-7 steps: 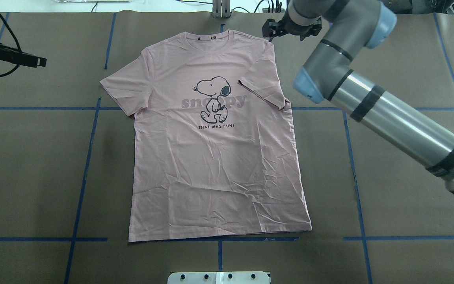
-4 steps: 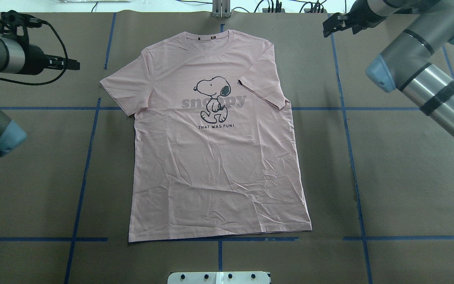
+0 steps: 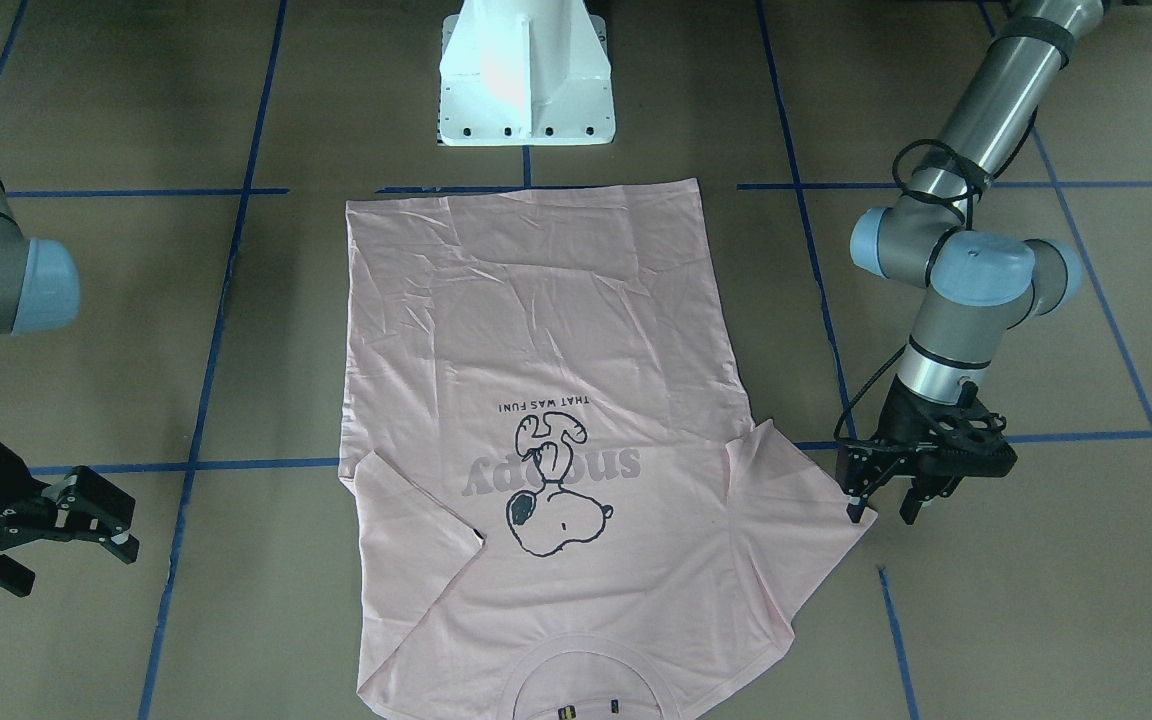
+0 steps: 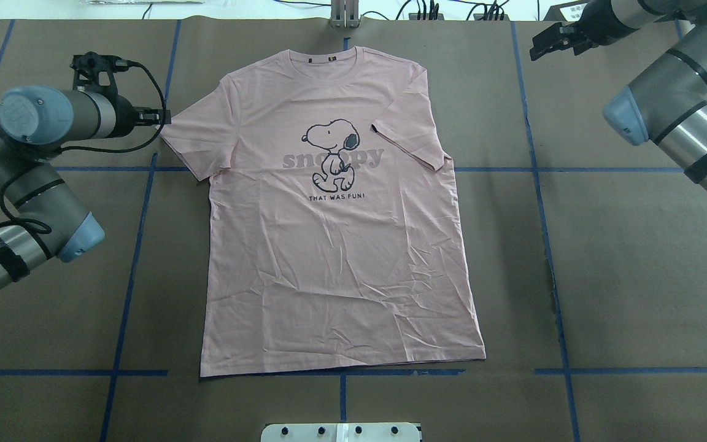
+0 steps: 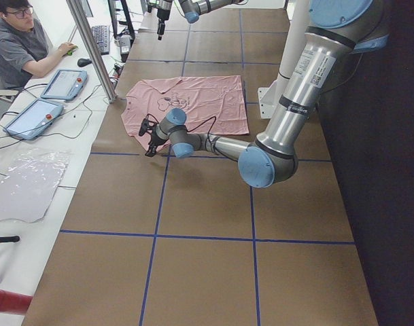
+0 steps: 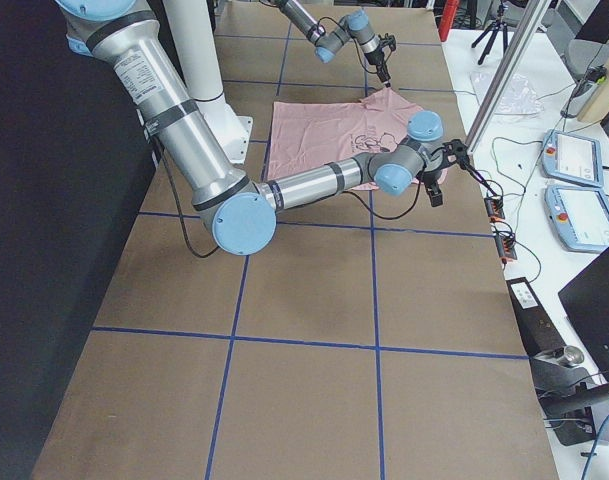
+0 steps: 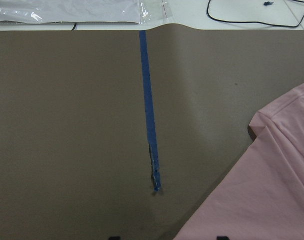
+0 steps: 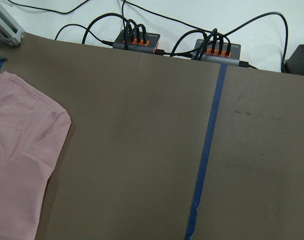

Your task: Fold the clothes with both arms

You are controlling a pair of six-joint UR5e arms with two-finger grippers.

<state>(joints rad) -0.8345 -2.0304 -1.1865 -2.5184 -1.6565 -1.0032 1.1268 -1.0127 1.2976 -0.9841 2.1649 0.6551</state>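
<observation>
The pale pink T-shirt (image 4: 341, 245) lies flat, front up, with the cartoon dog (image 4: 331, 153) showing. The sleeve on the robot's right side (image 4: 409, 132) is folded in over the body. The other sleeve (image 4: 191, 138) is spread out. My left gripper (image 4: 162, 115) is open and low at that sleeve's outer tip, one finger (image 3: 854, 500) by its edge, holding nothing. The left wrist view shows the sleeve (image 7: 271, 190) at the lower right. My right gripper (image 4: 553, 42) is open, off the shirt, over the far right corner of the table.
Blue tape lines (image 4: 537, 184) cross the brown table cover. The white pedestal base (image 3: 526, 70) stands at the hem side. Power hubs with cables (image 8: 137, 40) lie past the far edge. A person (image 5: 16, 47) sits by tablets (image 5: 64, 83) on that side.
My right arm has drawn back from the shirt's shoulder to the far right corner. My left arm has swung in, bringing its gripper to the tip of the spread sleeve.
</observation>
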